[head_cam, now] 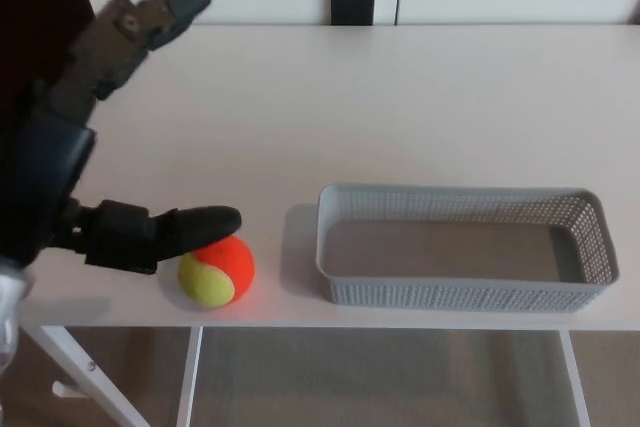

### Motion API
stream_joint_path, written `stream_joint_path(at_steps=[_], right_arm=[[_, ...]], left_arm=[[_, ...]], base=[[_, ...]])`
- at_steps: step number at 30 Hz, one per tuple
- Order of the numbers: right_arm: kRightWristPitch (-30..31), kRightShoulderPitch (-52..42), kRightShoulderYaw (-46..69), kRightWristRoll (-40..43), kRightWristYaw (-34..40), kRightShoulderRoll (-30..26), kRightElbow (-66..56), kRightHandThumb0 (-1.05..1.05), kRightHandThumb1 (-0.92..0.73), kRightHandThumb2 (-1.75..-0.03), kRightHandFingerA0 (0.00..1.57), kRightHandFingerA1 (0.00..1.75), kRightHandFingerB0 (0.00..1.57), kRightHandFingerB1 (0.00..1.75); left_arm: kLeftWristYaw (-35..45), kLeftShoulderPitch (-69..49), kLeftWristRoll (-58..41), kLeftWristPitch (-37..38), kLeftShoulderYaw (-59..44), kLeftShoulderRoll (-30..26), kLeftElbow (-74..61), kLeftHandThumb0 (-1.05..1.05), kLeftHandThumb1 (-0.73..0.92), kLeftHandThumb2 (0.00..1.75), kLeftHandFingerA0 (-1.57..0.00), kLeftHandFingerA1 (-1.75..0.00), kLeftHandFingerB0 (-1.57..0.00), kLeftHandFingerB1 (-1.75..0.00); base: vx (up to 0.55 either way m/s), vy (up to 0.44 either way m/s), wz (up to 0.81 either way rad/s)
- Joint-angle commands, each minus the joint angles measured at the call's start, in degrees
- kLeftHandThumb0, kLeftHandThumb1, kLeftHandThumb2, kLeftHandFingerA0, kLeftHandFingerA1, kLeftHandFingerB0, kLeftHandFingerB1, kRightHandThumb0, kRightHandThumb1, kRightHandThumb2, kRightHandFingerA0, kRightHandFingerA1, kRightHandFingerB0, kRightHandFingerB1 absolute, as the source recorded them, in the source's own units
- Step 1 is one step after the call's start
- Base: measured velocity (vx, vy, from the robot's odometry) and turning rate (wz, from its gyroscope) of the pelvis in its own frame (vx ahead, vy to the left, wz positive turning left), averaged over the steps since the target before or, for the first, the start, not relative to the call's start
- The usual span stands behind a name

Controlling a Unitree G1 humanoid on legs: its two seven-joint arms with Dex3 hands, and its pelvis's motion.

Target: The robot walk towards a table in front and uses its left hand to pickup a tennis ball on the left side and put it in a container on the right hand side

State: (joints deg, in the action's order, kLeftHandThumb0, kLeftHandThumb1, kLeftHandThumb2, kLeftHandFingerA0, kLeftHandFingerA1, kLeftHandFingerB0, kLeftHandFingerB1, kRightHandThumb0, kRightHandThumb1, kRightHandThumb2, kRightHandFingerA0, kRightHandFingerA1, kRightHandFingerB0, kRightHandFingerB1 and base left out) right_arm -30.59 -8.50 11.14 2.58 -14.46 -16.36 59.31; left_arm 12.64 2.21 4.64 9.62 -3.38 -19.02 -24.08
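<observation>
White table [400,97] | left hand [55,162] spread open, tennis ball [216,269] just under thumb [190,223] | I'd centre fingers [150,13] over it before closing.

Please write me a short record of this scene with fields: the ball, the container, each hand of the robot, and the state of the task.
ball: orange and yellow tennis ball, on the table near its front edge, left of the basket
container: grey mesh basket, empty, on the right side
left hand: open, thumb over the ball's top; contact cannot be told
right hand: not in view
task state: ball not yet grasped
</observation>
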Motion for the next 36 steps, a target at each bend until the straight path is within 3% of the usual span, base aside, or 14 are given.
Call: stream_joint_path(at_steps=[1, 11, 14, 24, 25, 26, 27, 30, 31, 36], right_arm=[[1.99, 0.41, 0.45, 0.69, 0.14, -0.73, -0.36, -0.39, -0.56, -0.57, 0.49, 0.39, 0.38, 0.35], [3.07, 0.6, 0.29, 0.24, 0.78, -0.73, -1.1, -0.41, -0.55, -0.57, 0.5, 0.38, 0.39, 0.35], [3.54, 0.81, -0.15, -0.42, 1.32, -0.91, -1.48, -0.41, -0.56, -0.57, 0.49, 0.38, 0.38, 0.34], [3.59, 1.41, 0.06, 0.17, 0.77, -0.77, -1.56, -0.42, -0.55, -0.56, 0.5, 0.39, 0.39, 0.35], [3.4, 1.49, 0.1, 0.23, 0.66, -0.73, -1.37, -0.41, -0.55, -0.57, 0.51, 0.39, 0.38, 0.35], [3.31, 1.53, 0.11, 0.26, 0.61, -0.71, -1.29, -0.41, -0.55, -0.57, 0.51, 0.39, 0.38, 0.35], [3.43, 1.63, -0.03, 0.01, 0.85, -0.77, -1.19, -0.42, -0.55, -0.56, 0.51, 0.39, 0.39, 0.35], [3.58, 1.59, -0.29, -0.42, 1.28, -0.9, -1.54, -0.42, -0.55, -0.57, 0.51, 0.39, 0.38, 0.35], [3.56, 1.79, -0.23, -0.31, 1.28, -0.84, -1.4, -0.41, -0.55, -0.57, 0.5, 0.39, 0.39, 0.35], [4.3, 1.97, -0.09, 0.08, 1.16, -0.64, -1.95, -0.41, -0.55, -0.57, 0.5, 0.38, 0.39, 0.35]], left_arm=[[-0.63, 1.62, 7.57, -1.33, 3.12, -1.76, 6.43, -0.79, 0.29, 0.66, -0.01, -0.48, -0.02, -0.47], [-1.67, 1.26, 12.67, -2.17, 6.48, -2.41, 13.37, -0.8, 0.32, 0.62, 0.0, -0.42, -0.04, -0.4], [-2.35, 1.59, 13.46, -1.66, 6.83, -2.26, 15.24, -0.75, 0.28, 0.68, 0.0, -0.39, 0.0, -0.35], [-3.61, 1.84, 15.08, -0.32, 8.04, -1.69, 19.79, -0.76, 0.3, 0.68, -0.02, -0.46, -0.01, -0.34], [-3.88, 1.77, 15.09, 0.03, 8.1, -1.55, 20.22, -0.74, 0.37, 0.53, 0.0, -0.54, -0.03, -0.39], [-4.02, 1.76, 15.09, 0.19, 8.14, -1.5, 20.44, -0.74, 0.37, 0.53, 0.0, -0.54, -0.03, -0.39], [-4.6, 1.68, 15.44, 0.4, 8.26, -1.29, 20.78, -0.76, 0.3, 0.66, -0.02, -0.5, -0.04, -0.37], [-5.2, 1.67, 15.07, 0.76, 8.37, -0.73, 21.78, -0.67, 0.29, 0.64, 0.0, -0.56, -0.05, -0.43], [-5.76, 1.76, 15.26, 1.28, 8.56, -0.56, 22.62, -0.33, 0.02, 0.71, -0.01, -0.55, 0.0, -0.52], [-6.17, 2.34, 16.84, 0.59, 9.75, -0.74, 24.09, -0.29, -0.01, 0.68, -0.01, -0.54, 0.0, -0.52]], base=[[0.0, 0.0, 0.0], [0.0, 0.0, 0.0], [0.0, 0.0, 0.0], [0.0, 0.0, 0.0], [0.0, 0.0, 0.0], [0.0, 0.0, 0.0], [0.0, 0.0, 0.0], [0.0, 0.0, 0.0], [0.0, 0.0, 0.0], [0.0, 0.0, 0.0]])
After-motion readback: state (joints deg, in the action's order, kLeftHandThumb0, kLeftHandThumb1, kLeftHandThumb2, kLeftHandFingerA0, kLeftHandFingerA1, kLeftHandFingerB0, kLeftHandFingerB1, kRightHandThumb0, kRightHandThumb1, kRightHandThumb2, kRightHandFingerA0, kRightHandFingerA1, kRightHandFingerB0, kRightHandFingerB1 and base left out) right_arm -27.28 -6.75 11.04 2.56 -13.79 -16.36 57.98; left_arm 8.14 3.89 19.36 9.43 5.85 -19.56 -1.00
